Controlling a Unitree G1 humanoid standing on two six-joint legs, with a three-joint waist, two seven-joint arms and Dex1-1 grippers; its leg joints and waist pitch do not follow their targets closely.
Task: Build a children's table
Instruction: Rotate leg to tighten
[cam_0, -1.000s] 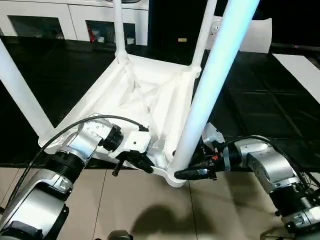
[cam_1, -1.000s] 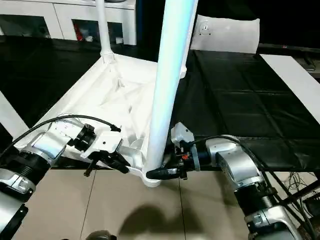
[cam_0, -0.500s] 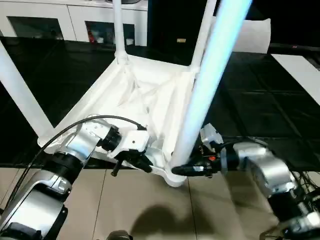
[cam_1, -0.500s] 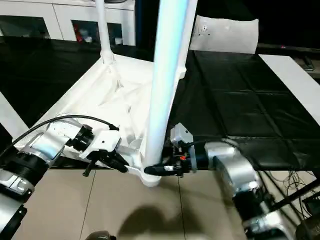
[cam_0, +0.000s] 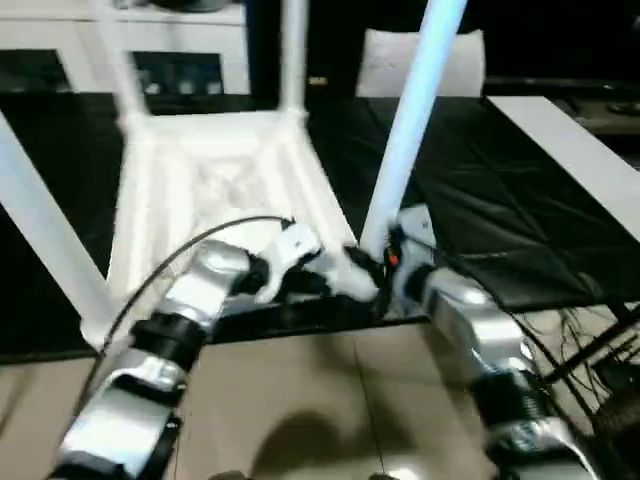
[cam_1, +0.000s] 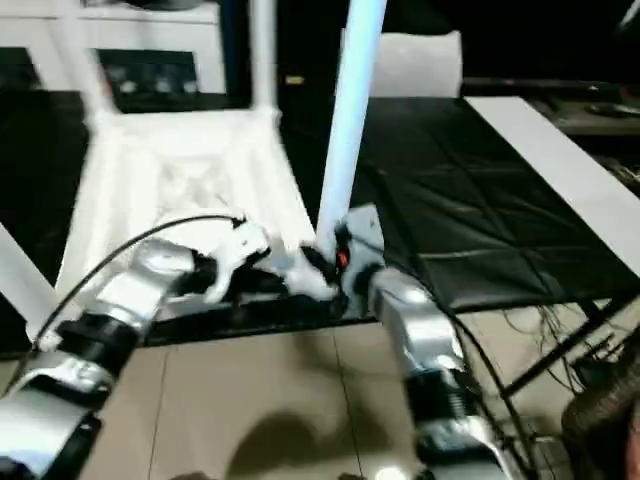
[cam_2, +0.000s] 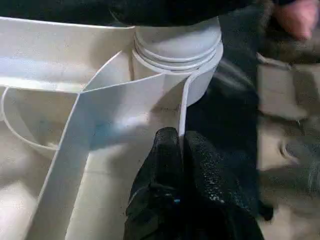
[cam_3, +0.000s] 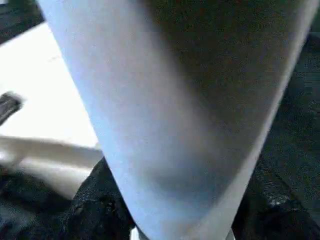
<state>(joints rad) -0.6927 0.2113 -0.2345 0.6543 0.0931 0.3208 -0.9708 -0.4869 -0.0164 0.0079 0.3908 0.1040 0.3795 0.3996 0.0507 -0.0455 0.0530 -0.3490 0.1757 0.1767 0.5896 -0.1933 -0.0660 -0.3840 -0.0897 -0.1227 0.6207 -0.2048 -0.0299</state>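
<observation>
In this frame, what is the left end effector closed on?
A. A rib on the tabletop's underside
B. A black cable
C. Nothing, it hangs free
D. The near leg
A: in the left wrist view, the left end effector pinches a thin upright rib of the upturned tabletop, just beside the corner socket.

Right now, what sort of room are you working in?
Probably an indoor lab or workshop: a white cabinet with dark openings behind, a black-covered work surface, a tiled floor and loose cables.
</observation>
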